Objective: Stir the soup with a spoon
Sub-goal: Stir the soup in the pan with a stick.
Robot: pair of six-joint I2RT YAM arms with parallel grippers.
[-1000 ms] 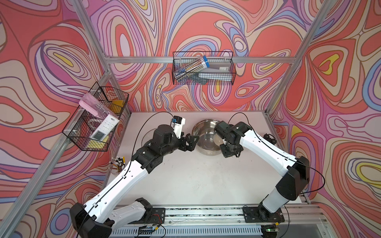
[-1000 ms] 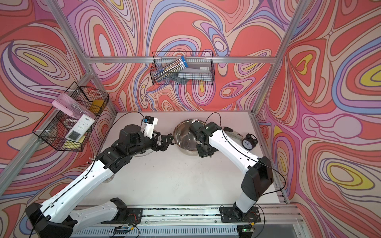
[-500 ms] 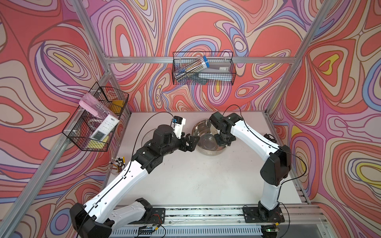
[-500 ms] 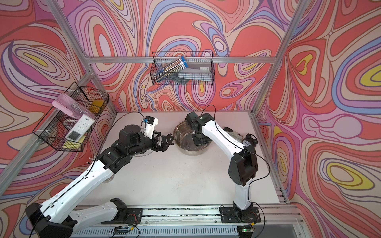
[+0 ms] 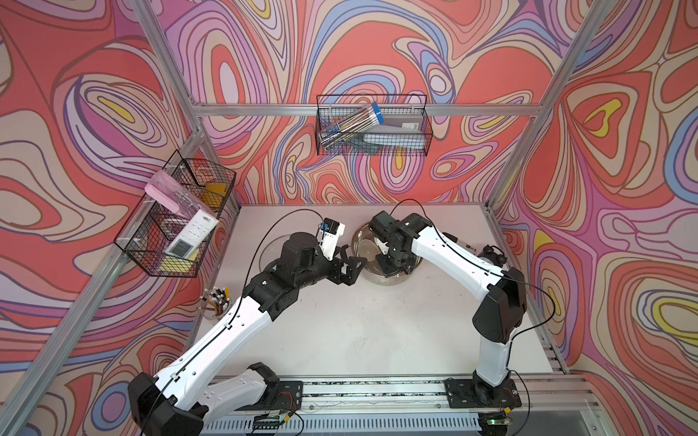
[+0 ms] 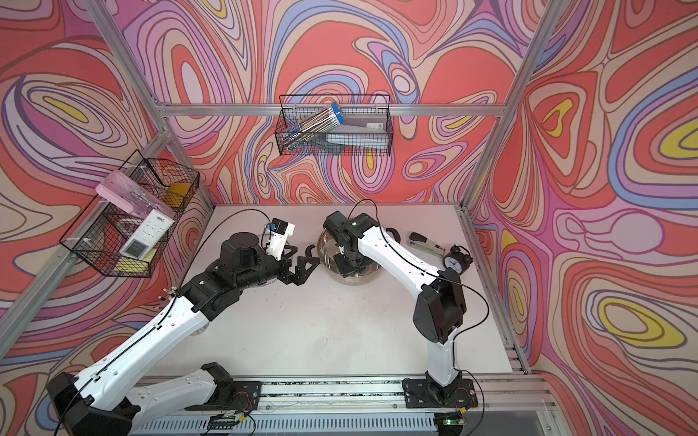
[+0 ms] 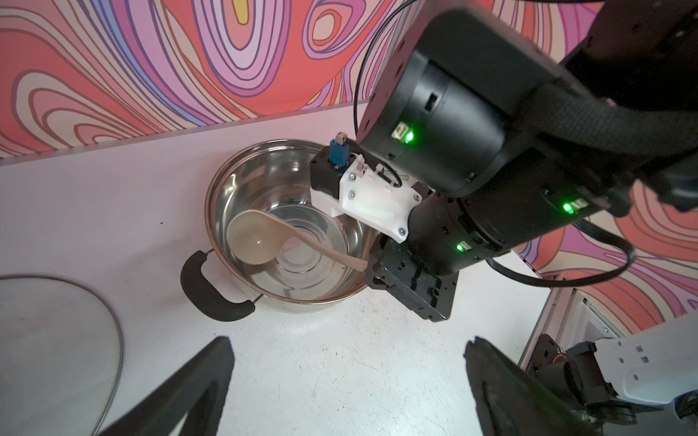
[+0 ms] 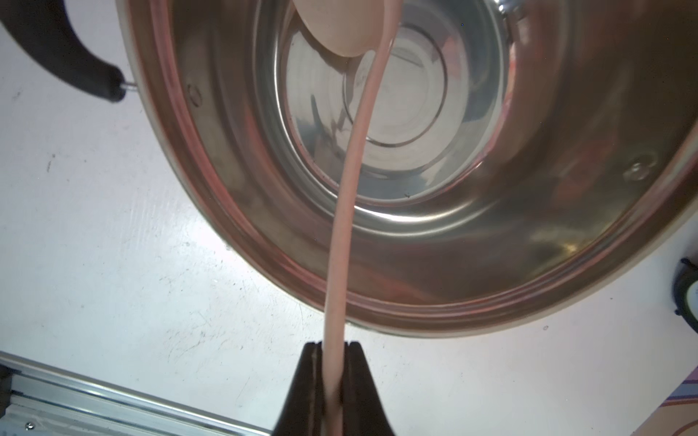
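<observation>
The big change from a second earlier: the right arm had folded itself in. Its elbow used to stretch out low toward the table's right edge, and now the wrist sat up over the pot (image 5: 357, 239) with the right gripper (image 8: 334, 349) pointing down at it. The left arm had budged only a little.

The right gripper was clamped tight on the thin handle of the ladle (image 7: 251, 239). From those fingertips the handle ran forward, crossed over the pot's near rim and dipped inside. That put the ladle's round bowl low in the pot, close to the wall on the side of the black loop handle (image 7: 211, 294). Whether it touched the bottom, nobody could tell. The pot's steel floor showed shiny around it.

The left gripper (image 7: 347, 362) hung spread as wide as it went, holding nothing. Its tips were just short of that loop handle and not touching it. The glass lid (image 7: 49, 339) lay flat off to one side of it.

Room-wise, a big stretch of white table (image 5: 377, 332) lay behind both grippers, toward the arm bases. A pencil cup (image 5: 217, 302) stood back beside the left arm. A stapler (image 6: 425, 241) and an alarm clock (image 6: 455, 260) sat behind the right arm by the table edge, well apart from the pot.
</observation>
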